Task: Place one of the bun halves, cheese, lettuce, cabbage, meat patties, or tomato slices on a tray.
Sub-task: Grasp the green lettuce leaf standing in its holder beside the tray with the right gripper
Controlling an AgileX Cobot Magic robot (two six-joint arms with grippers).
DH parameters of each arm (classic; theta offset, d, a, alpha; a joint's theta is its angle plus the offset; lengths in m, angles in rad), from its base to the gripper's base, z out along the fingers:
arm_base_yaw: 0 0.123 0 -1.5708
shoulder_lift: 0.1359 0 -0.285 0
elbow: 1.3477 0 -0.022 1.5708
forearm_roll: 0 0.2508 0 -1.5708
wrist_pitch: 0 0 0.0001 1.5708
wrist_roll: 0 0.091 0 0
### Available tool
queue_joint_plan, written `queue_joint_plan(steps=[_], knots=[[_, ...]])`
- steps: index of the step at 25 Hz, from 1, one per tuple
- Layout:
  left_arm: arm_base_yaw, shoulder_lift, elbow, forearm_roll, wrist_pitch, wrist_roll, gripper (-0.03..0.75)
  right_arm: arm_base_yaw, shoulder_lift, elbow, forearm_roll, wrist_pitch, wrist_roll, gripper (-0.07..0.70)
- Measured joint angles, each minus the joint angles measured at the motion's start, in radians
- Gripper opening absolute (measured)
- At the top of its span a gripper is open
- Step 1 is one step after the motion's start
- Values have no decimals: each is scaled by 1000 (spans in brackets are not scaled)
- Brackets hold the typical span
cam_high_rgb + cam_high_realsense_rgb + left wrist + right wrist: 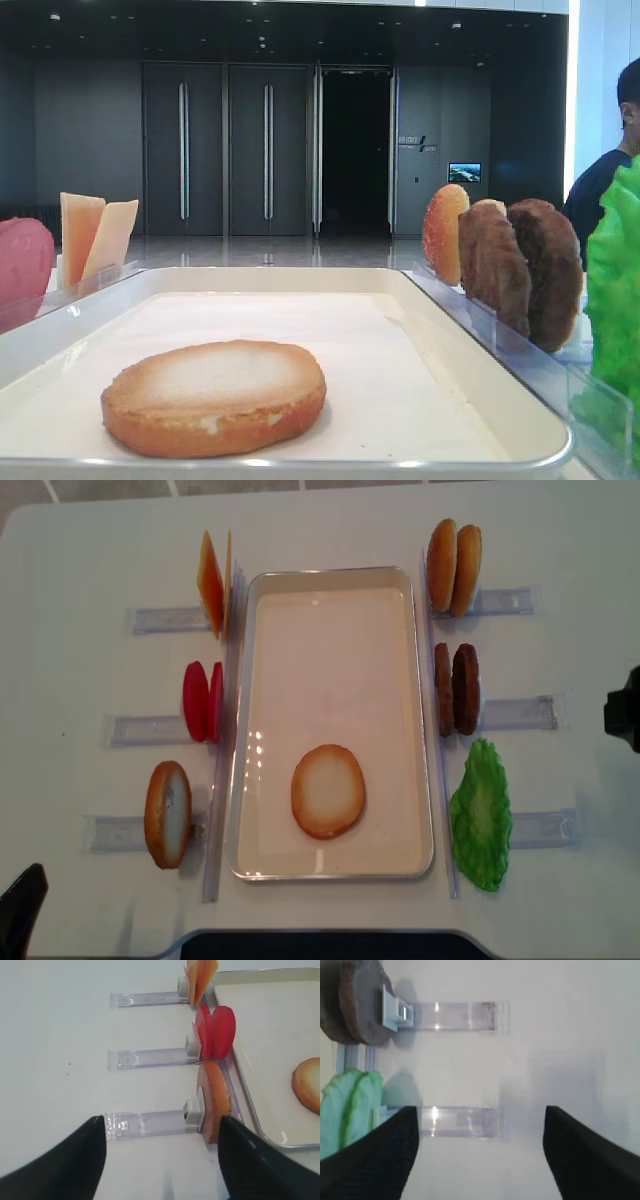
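A bun half (328, 790) lies flat, pale face up, on the off-white tray (330, 573). Left of the tray stand the cheese (212, 583), the tomato slices (202, 700) and another bun half (168, 813). To its right stand two more bun halves (455, 567), the meat patties (457, 688) and the lettuce (481, 815). Cabbage is out of view. My left gripper (161, 1125) is open and empty, over the table beside the rack that holds the bun half (216, 1105). My right gripper (480, 1112) is open and empty, to the right of the lettuce (347, 1105).
Clear plastic racks (515, 602) stick outward from both long sides of the tray, on a white table. A person (610, 170) stands behind the table at the right. The table's front edge runs just below the tray.
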Motion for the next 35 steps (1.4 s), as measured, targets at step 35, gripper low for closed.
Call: queue_joint_plan(steps=[35], knots=[[0, 0, 0, 0, 0, -7, 534, 360, 120, -16, 93, 40, 293, 524]])
